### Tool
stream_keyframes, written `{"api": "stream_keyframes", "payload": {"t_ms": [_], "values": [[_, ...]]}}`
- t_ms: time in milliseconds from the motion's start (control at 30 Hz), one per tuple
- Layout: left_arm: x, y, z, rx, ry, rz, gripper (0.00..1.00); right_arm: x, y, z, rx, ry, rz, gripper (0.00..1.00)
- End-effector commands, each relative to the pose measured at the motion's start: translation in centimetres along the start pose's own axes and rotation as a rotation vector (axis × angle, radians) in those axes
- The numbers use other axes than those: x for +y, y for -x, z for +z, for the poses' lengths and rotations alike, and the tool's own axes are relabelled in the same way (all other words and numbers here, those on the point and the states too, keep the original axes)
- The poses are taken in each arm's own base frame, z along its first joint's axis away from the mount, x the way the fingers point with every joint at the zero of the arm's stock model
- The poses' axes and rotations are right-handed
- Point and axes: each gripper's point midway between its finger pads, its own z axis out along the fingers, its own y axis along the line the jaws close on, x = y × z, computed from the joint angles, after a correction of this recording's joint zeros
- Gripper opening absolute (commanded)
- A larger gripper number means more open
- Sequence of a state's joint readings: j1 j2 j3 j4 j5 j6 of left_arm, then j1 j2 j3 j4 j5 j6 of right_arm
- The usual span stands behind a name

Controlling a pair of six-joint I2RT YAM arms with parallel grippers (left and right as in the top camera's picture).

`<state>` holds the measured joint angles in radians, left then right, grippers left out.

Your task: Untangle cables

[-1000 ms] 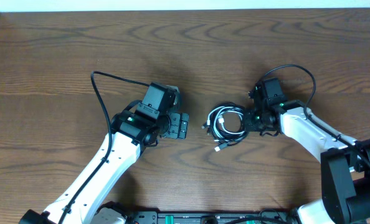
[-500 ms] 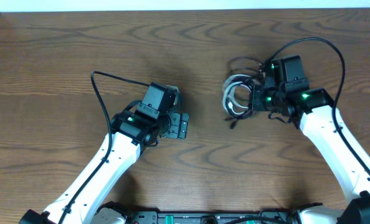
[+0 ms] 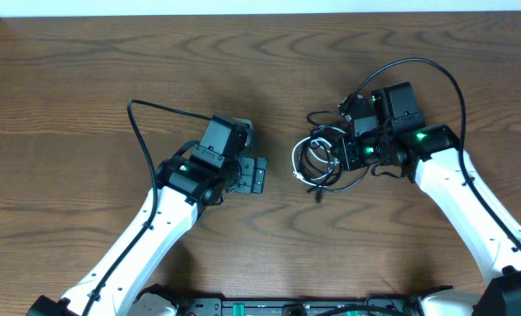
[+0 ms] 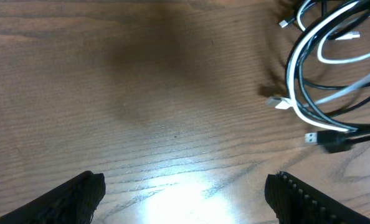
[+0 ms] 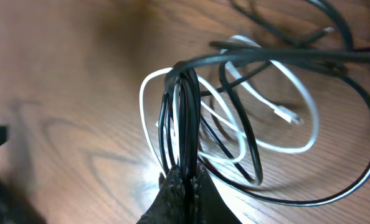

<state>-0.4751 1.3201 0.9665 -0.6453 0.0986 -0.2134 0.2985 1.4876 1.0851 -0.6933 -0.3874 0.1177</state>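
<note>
The cables (image 3: 320, 161) form a tangled bundle of black loops and one white loop at the table's middle right. My right gripper (image 3: 353, 154) is shut on several black strands (image 5: 184, 124) of the bundle and holds them up, with the white cable (image 5: 278, 115) looping loosely behind. My left gripper (image 3: 253, 175) is open and empty, low over bare wood, left of the bundle. In the left wrist view the cables (image 4: 322, 81) show at the top right, with a silvery plug (image 4: 275, 102) hanging near the table.
The wooden table (image 3: 85, 88) runs to a pale edge at the back. A thick black wire (image 3: 142, 132) arcs from the left arm, and another (image 3: 427, 70) arcs over the right arm.
My right gripper lifted the cable bundle up and to the right, then moved back down and left with it. The left arm has not moved.
</note>
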Motion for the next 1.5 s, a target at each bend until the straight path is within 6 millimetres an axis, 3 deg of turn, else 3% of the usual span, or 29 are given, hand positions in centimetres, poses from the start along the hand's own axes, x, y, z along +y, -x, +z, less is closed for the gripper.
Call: {"api": "stream_keyframes", "payload": {"t_ms": [0, 100, 267, 433, 500, 567, 600, 700, 867, 1033, 1233, 1467], "values": [[-0.2, 1.2, -0.6, -0.035, 0.002, -0.007, 0.88, -0.4, 0.2, 0.0, -0.008, -0.041, 0.042, 0.01], [-0.2, 1.2, -0.6, -0.035, 0.002, -0.007, 0.88, 1.6, -0.1, 0.0, 0.007, 0.075, -0.027, 0.02], [-0.4, 1.6, -0.6, -0.053, -0.008, -0.006, 0.88, 1.6, -0.1, 0.0, 0.01, 0.077, -0.039, 0.01], [-0.7, 2.2, -0.7, -0.075, -0.021, -0.005, 0.88, 7.0, -0.8, -1.3, 0.009, 0.401, -0.217, 0.01], [-0.7, 2.3, -0.7, -0.079, -0.022, -0.004, 0.88, 7.6, -0.8, -1.6, 0.001, 0.443, -0.237, 0.02], [-0.8, 2.4, -0.7, -0.084, -0.023, -0.004, 0.88, 6.1, -0.4, -1.0, -0.006, 0.343, -0.221, 0.04], [-0.8, 2.5, -0.7, -0.086, -0.024, -0.004, 0.88, 4.5, -0.1, -0.5, -0.006, 0.249, -0.182, 0.1], [-0.9, 2.7, -0.7, -0.097, -0.027, -0.003, 0.88, -0.2, 0.3, 0.0, -0.008, -0.03, -0.06, 0.11], [-1.2, 3.8, -0.9, -0.141, -0.04, -0.001, 0.88, -5.9, -0.2, -1.1, -0.017, -0.363, 0.085, 0.47], [-1.6, 5.4, -0.9, -0.208, -0.06, 0.002, 0.89, -6.9, -0.5, -1.6, -0.017, -0.42, 0.128, 0.66], [-2.2, 6.8, 0.1, -0.248, -0.081, 0.007, 0.89, -8.7, -1.2, -2.4, -0.024, -0.47, 0.274, 0.71], [-6.8, 6.4, 2.7, -0.179, -0.343, 0.089, 0.89, -10.5, -2.2, -4.0, -0.007, -0.494, 0.352, 0.74]]}}
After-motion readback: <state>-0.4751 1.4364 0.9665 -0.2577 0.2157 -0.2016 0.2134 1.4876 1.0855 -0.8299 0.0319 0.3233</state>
